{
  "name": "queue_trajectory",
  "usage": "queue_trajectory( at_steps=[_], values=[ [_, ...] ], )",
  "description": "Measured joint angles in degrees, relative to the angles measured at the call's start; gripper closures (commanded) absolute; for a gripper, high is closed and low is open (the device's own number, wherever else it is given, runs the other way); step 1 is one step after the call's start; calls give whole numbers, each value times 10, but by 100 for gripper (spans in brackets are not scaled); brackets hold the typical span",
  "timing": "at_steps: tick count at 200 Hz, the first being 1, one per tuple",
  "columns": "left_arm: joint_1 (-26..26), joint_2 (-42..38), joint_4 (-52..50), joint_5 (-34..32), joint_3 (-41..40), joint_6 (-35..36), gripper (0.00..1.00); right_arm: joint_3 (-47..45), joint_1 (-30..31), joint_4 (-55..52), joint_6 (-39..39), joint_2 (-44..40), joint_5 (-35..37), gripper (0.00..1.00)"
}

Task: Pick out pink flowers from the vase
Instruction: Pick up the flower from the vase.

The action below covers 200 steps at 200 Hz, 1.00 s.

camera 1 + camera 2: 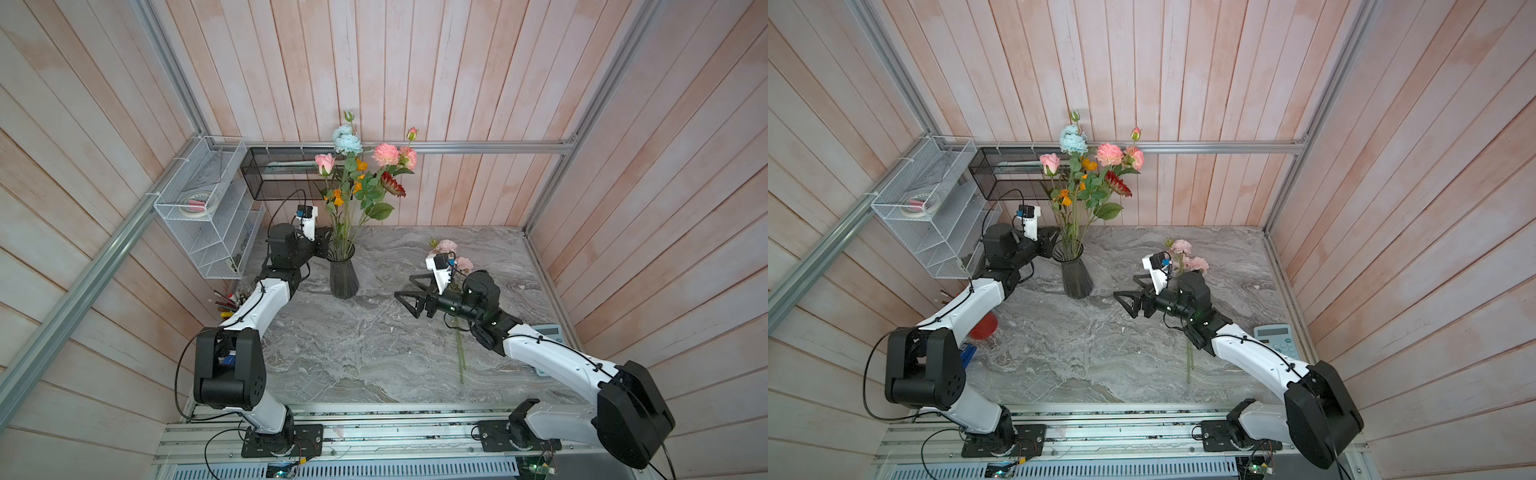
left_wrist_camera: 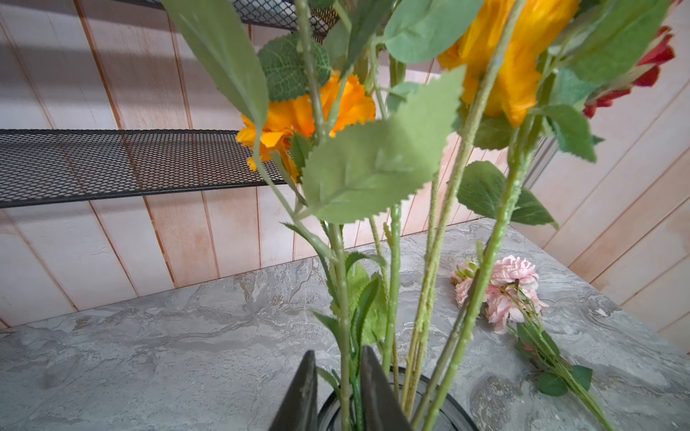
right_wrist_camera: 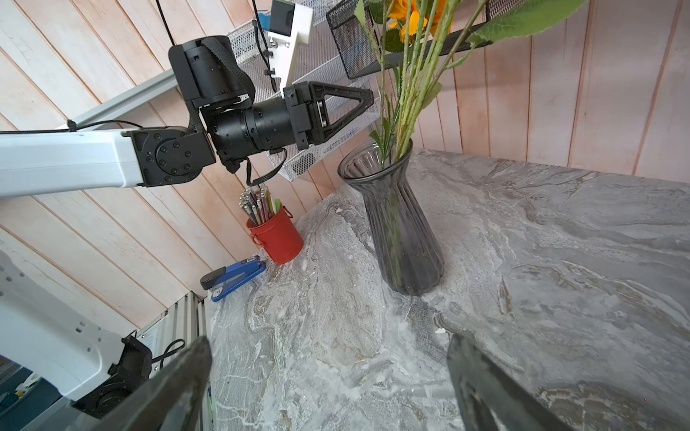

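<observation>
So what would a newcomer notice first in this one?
The tall mixed bouquet in the dark vase at the back of the table, with pink blooms on top. The left gripper brackets one stem above the rim, while more pink flowers lie near the wide-open right gripper.

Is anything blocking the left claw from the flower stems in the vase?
Nothing visible: the left gripper straddles one green stem just above the vase rim, with neighbouring stems and leaves close beside.
</observation>
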Motion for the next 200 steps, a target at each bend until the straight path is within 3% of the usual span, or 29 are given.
queue_trajectory(
  at_steps=[130, 168, 200],
  values=[
    [-1, 43, 15, 24, 8, 0, 79, 0, 0, -1, 0, 12, 5, 2],
    [-2, 45, 32, 33, 11, -4, 83, 0, 0, -2, 0, 14, 7, 2],
    [-2, 45, 41, 41, 10, -7, 93, 0, 0, -3, 0, 18, 7, 2]
  ],
)
